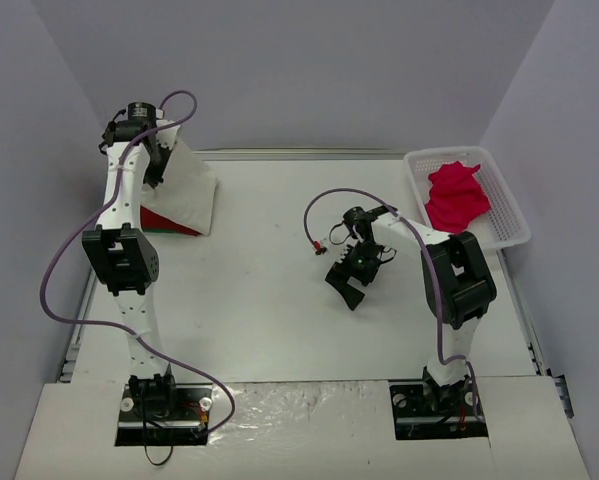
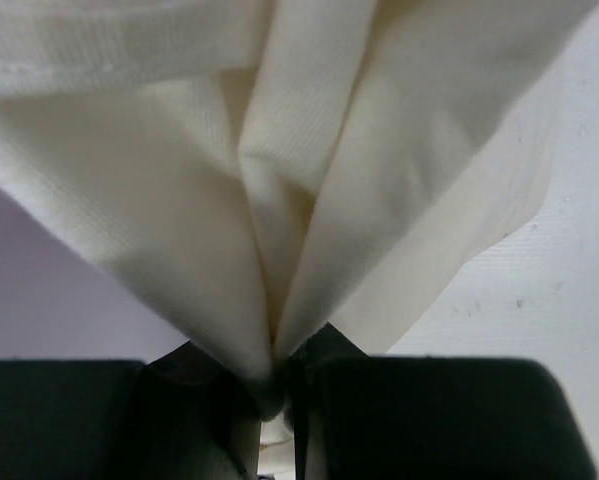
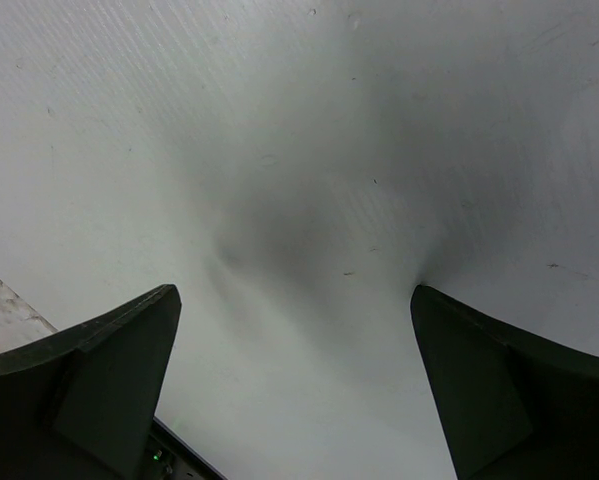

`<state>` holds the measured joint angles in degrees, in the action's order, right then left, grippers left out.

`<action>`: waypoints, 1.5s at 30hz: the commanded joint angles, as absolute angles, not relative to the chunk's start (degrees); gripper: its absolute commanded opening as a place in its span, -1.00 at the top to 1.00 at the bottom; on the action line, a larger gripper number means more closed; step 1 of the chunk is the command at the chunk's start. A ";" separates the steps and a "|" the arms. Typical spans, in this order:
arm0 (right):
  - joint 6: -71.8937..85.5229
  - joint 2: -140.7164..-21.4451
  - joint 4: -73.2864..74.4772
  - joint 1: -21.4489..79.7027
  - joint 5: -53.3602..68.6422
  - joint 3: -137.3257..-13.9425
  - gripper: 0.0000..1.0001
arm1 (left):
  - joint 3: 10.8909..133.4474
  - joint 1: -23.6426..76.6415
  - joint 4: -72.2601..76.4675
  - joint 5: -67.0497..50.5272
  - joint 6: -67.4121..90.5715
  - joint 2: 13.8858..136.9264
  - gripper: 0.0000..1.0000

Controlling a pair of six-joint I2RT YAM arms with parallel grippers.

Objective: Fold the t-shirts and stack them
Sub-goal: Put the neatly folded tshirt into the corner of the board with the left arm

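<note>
Far left: left gripper (image 2: 277,392), fingers closed on a gathered fold of the cream-white t-shirt (image 1: 191,190). The shirt hangs lifted, its lower edge draped over the red t-shirt (image 1: 165,222), which lies on a green one. The cream cloth hides most of the red one. Centre: right gripper (image 3: 294,310), fingers spread wide, holding nothing, low over bare table. Far right: white basket (image 1: 514,210) containing the crumpled pinkish-red t-shirt (image 1: 455,196). Count: four t-shirts, one basket, two arms.
</note>
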<state>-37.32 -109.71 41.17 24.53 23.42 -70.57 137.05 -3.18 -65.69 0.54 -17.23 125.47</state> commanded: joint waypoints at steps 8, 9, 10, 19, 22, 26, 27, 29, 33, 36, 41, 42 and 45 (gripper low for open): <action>-38.50 -122.17 38.58 22.06 15.91 -63.98 -1.00 | 135.26 -5.71 -57.31 5.54 -19.16 120.67 0.95; -38.50 -122.17 38.58 21.89 16.00 -63.98 -1.00 | 135.44 -6.06 -57.13 5.71 -19.16 120.67 0.95; -38.50 -122.17 38.50 21.88 16.00 -63.98 -1.00 | 135.44 -6.24 -56.87 5.80 -19.16 120.85 0.95; -38.50 -122.17 38.67 20.74 16.26 -63.90 -1.00 | 130.79 -7.73 -51.51 10.46 -20.04 120.15 0.76; -38.50 -122.08 38.58 20.39 16.43 -63.72 -1.00 | 130.17 -8.17 -50.98 11.16 -19.86 120.41 0.65; -38.58 -121.99 38.58 19.95 16.43 -63.46 -1.00 | 128.33 -8.52 -47.48 14.67 -19.43 119.45 0.44; -38.58 -121.99 38.50 19.95 16.44 -63.46 -1.00 | 127.89 -8.53 -46.94 15.46 -19.42 119.18 0.37; -38.58 -122.08 38.58 19.78 16.43 -63.37 -1.00 | 127.27 -8.70 -44.84 18.09 -19.34 118.05 0.08; -38.50 -122.17 38.67 19.69 16.26 -63.19 -1.00 | 126.30 -8.88 -40.96 24.16 -19.25 116.37 0.00; -38.41 -121.99 38.67 19.69 16.26 -63.19 -1.00 | 127.53 -9.14 -40.78 26.01 -18.81 115.14 -0.05; -38.41 -121.64 38.67 19.69 16.26 -63.28 -1.00 | 127.36 -9.14 -45.69 17.10 -15.22 110.76 -0.21; -38.50 -121.55 38.67 19.69 16.35 -63.46 -1.00 | 126.40 -9.14 -46.66 13.92 -14.51 109.70 -0.25; -38.41 -120.50 38.67 19.78 16.70 -63.72 -1.00 | 118.96 -9.14 -47.38 3.13 -11.17 103.99 -0.30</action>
<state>-36.40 -110.13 41.60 22.15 26.11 -70.94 123.33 -8.82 -44.60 14.04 -15.79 111.79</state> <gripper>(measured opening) 0.998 0.642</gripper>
